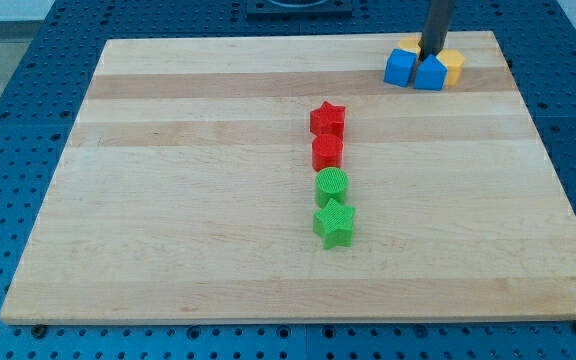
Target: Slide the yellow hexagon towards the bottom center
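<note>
My tip is at the view's top right, set down in the middle of a tight cluster of blocks. A yellow block lies just right of the tip, partly hidden by a blue block in front of it. A second yellow block shows only as a sliver left of the rod, behind another blue block. The yellow block right of the tip is the hexagon. The tip appears to touch the cluster.
Down the middle of the wooden board runs a column: a red star, a red block, a green cylinder and a green star. The board's top edge is just behind the cluster.
</note>
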Robot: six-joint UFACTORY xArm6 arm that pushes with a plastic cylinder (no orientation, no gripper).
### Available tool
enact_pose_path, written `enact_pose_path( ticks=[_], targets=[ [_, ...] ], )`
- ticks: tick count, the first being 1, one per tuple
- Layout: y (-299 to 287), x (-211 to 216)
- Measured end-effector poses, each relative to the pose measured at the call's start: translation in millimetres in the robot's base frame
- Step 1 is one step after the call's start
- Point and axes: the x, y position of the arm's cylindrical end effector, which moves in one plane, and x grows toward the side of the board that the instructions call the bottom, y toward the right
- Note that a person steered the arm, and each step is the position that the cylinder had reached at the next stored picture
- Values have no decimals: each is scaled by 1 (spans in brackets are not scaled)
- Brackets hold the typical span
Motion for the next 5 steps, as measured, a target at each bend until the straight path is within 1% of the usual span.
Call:
enact_pose_path(
  ticks=[1,2,4,5],
  targets=[
    [0,19],
    [-5,26],
    [5,-17],
    [32,-16]
  ],
)
